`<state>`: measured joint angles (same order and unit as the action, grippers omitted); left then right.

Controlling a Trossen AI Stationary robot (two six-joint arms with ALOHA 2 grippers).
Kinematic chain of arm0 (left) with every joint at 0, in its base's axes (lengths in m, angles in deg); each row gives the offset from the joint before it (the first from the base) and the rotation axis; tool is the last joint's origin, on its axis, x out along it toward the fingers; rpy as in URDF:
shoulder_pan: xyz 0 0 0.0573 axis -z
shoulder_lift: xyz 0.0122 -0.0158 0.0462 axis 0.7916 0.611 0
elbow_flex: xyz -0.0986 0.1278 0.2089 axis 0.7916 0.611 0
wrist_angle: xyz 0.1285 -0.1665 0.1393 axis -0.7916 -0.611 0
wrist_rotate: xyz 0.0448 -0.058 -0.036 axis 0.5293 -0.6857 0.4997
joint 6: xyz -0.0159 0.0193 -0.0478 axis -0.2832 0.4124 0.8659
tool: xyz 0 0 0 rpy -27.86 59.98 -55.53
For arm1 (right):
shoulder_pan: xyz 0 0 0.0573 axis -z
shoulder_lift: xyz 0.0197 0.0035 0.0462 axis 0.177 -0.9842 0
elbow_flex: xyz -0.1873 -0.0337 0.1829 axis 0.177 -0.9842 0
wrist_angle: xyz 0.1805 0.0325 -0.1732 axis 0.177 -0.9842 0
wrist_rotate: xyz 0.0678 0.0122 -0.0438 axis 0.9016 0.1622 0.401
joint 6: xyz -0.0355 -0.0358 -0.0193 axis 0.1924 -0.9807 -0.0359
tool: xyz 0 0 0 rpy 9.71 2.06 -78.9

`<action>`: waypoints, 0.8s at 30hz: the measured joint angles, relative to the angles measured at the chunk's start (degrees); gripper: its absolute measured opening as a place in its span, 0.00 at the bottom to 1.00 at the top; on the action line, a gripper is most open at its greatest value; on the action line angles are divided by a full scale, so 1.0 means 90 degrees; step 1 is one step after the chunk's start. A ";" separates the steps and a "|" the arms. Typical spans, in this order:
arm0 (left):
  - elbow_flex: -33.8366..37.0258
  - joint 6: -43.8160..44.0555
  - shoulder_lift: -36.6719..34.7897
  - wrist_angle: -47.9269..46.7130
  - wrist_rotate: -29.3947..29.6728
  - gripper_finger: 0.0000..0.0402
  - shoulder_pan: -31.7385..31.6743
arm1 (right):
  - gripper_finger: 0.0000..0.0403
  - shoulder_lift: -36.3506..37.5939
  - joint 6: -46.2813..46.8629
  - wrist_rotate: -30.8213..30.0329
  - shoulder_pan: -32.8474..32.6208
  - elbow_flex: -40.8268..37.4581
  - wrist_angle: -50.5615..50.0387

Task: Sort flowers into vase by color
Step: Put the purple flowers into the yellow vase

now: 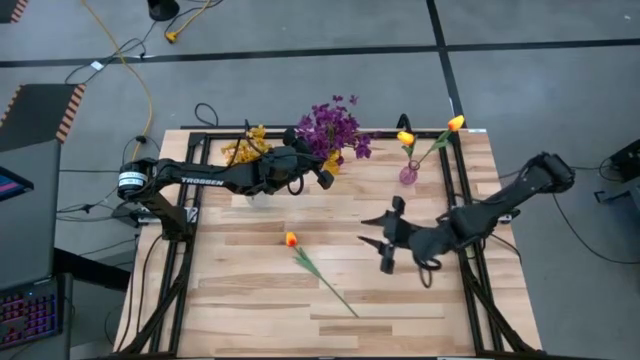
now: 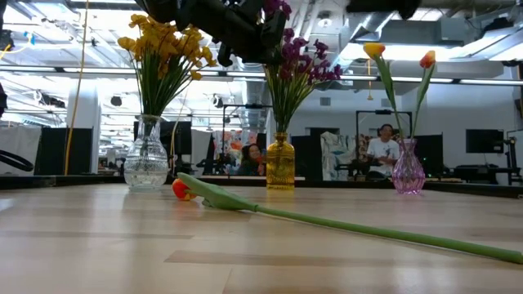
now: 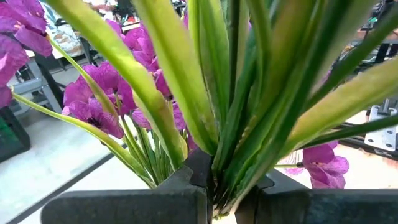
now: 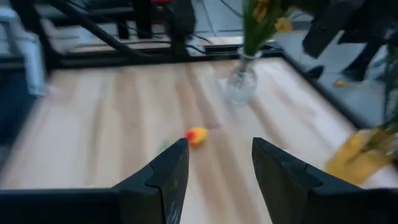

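My left gripper [image 1: 322, 175] is high over the table's far middle, shut on the purple bunch [image 1: 335, 125], whose stems stand in the amber vase [image 2: 280, 163]. The yellow bunch [image 2: 159, 49] stands in the clear vase [image 2: 147, 163]. Two orange-yellow tulips [image 2: 376, 51] stand in the pink vase [image 2: 407, 171]. A third tulip [image 1: 290, 238] lies flat on the table, head toward the left, stem [image 1: 330, 285] running toward the near edge. My right gripper [image 1: 372, 232] hovers open to the right of that tulip; its head [image 4: 196, 135] lies ahead of the fingers. My left gripper [image 3: 217, 186] pinches the purple bunch's green stems and leaves [image 3: 214, 158] together between its two fingers, below the blossoms and above the vase's mouth. It comes level from the table's left, across the stems. The bunch stands upright, its lower stems [image 2: 280, 114] inside the amber vase.
The three vases stand in a row along the far edge. A black frame [image 1: 465, 200] borders the table. Bare wood lies in the middle and near part around the lying tulip. People sit in the room beyond the far edge [image 2: 384, 147].
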<state>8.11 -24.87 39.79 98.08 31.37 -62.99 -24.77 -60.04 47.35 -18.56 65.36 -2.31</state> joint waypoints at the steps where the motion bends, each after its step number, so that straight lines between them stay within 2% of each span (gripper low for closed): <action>1: 0.0000 0.0000 0.0000 0.0000 0.0000 0.04 0.0000 | 0.50 0.0070 0.0245 0.0000 -0.0109 0.0054 -0.0158; 7: 0.0000 0.0000 0.0000 -0.0005 -0.0048 0.04 0.0000 | 0.44 -0.0061 0.1638 -0.0153 -0.0616 0.0061 -0.0917; 13: 0.0000 -0.0009 0.0000 -0.0007 -0.0056 0.04 0.0000 | 0.40 -0.0478 0.2709 -0.0383 -0.1021 0.0119 -0.0685; 15: 0.0000 -0.0051 0.0000 -0.0007 -0.0056 0.04 0.0000 | 0.39 -0.0573 0.2722 -0.0434 -0.1274 0.0391 -0.0583; 17: 0.0002 -0.0051 -0.0002 -0.0008 -0.0056 0.04 0.0000 | 0.38 -0.0706 0.2652 -0.0764 -0.1570 0.0771 -0.0560; 21: 0.0002 -0.0049 0.0000 -0.0011 -0.0057 0.04 0.0000 | 0.35 -0.1265 0.1998 -0.1876 -0.2016 0.1602 -0.0562; 24: 0.0002 -0.0049 -0.0003 -0.0071 -0.0058 0.04 0.0000 | 0.33 -0.1833 0.1263 -0.2746 -0.2002 0.2058 -0.0567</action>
<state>8.13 -25.31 39.77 97.44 30.85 -62.99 -41.27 -48.68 22.64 -36.57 83.88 -7.41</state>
